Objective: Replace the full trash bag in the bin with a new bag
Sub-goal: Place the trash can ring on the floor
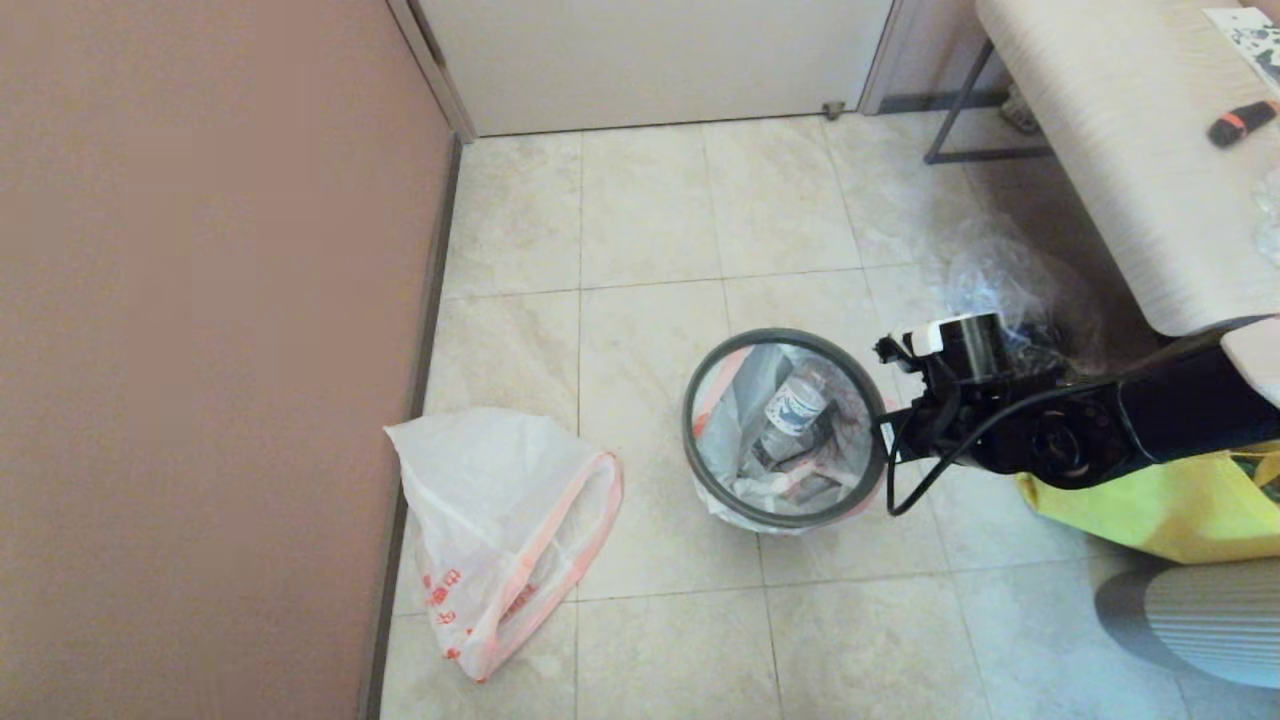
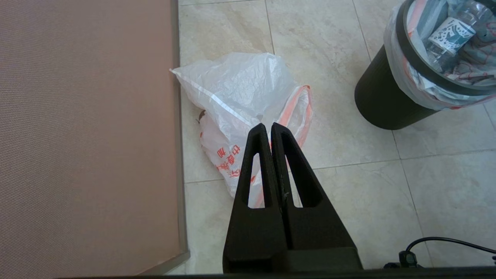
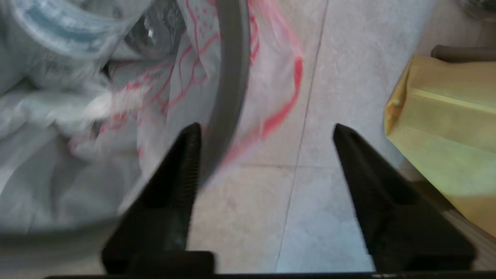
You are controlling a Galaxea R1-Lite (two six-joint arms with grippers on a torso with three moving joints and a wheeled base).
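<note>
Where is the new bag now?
The new bag lies on the floor by the brown wall, on the robot's left, apart from the bin.

Even daylight, soft shadows (right wrist view smeared).

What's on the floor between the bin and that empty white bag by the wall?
Nothing: the head view shows bare tile between the bin and the new bag.

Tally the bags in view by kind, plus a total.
Printed white bag lining the bin, full: 1, full trash bag
Limp white bag on the floor: 1, new bag
Yellow fabric bag: 1, yellow bag
Clear crinkled bag: 1, clear bag
Total: 4
</note>
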